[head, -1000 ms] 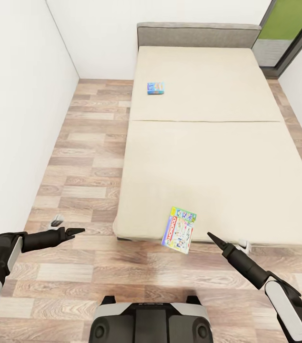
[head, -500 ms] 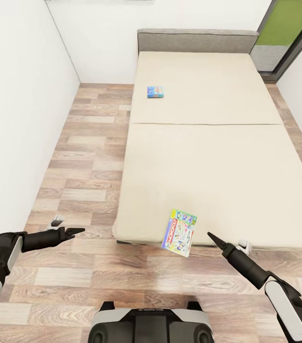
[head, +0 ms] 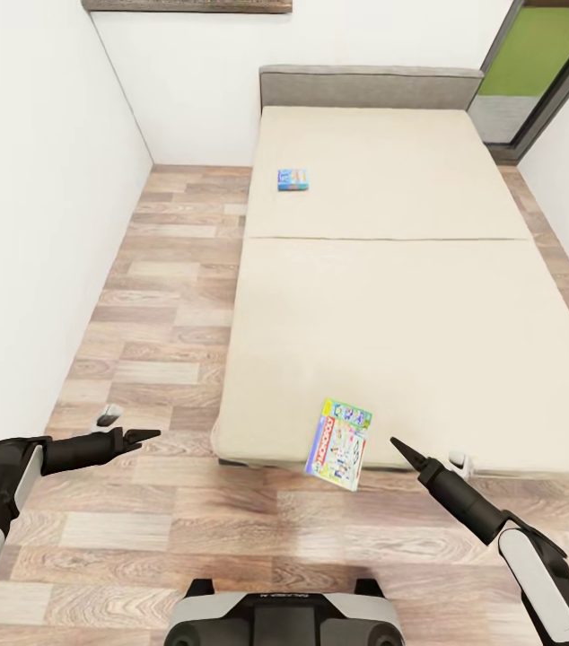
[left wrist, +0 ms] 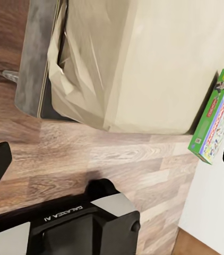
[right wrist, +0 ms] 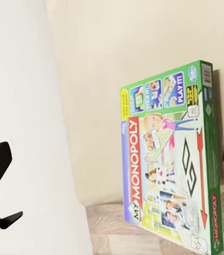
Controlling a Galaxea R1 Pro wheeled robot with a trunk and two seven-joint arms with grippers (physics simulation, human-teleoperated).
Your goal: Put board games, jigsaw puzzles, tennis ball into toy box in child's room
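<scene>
- The My Monopoly board game point(head: 339, 442) overhangs the bed's point(head: 383, 269) near edge; if I nudge it while reaching, I judge it could tip onto the wood floor point(head: 168, 296).
- A small blue board game point(head: 293, 179) lies further up the bed, near its left side.
- My left gripper point(head: 137, 435) and right gripper point(head: 403, 449) are both spread wide, holding nothing.
- No container appears here.

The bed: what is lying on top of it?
On the bed lie two board games: a small blue one near the headboard and a green one overhanging the foot edge. Nothing else shows on it.
</scene>
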